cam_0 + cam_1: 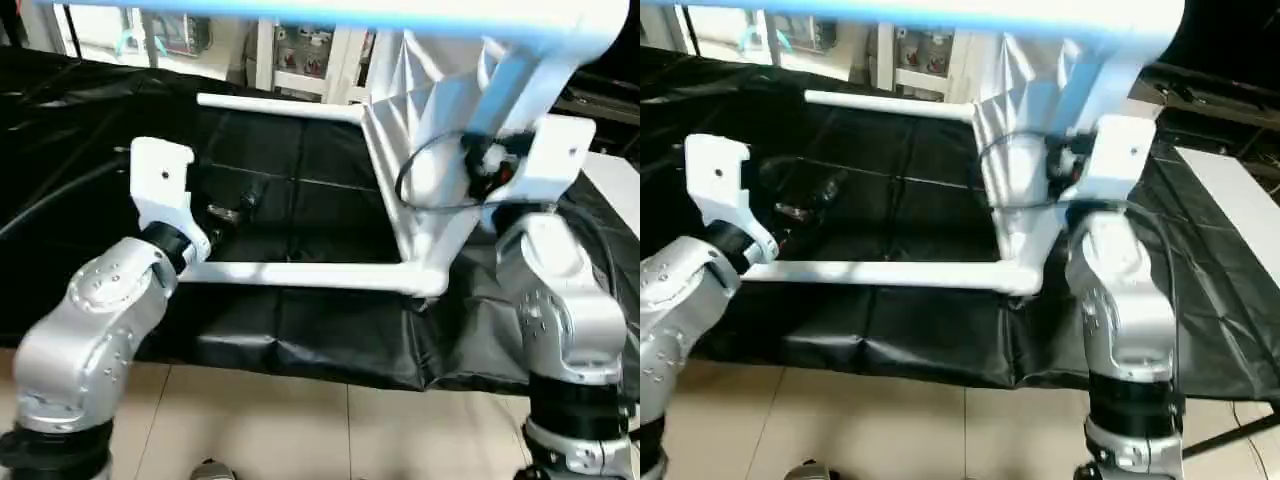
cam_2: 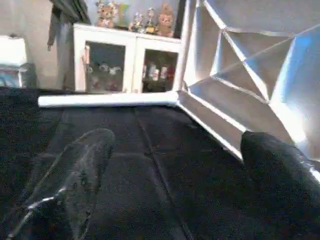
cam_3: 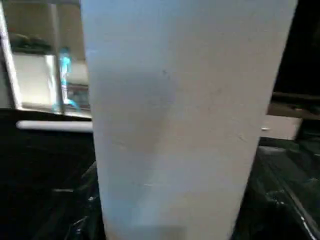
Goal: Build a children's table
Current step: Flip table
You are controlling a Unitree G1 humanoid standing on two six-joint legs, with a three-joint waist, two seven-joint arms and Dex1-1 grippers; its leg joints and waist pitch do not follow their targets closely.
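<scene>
The children's table point(image 1: 430, 190) lies on its side on the black cloth, its ribbed underside point(image 2: 250, 65) facing my left arm. Two white legs point left. The far leg point(image 1: 280, 108) and the near leg point(image 1: 300, 273) both run low along the cloth. Another white tube point(image 1: 350, 12) crosses the top of the head view. My left gripper point(image 2: 175, 140) is open with nothing between its fingers, just above the near leg and left of the tabletop point(image 1: 1025, 200). My right gripper point(image 1: 488, 160) is pressed up to the table's right side, with a white tube point(image 3: 185, 115) close in front of it.
A black cloth point(image 1: 300, 330) covers the work surface, and its front edge drops to a tiled floor point(image 1: 300, 430). A white glass-door cabinet point(image 2: 125, 65) stands behind. A white board point(image 1: 1230, 200) lies at the far right.
</scene>
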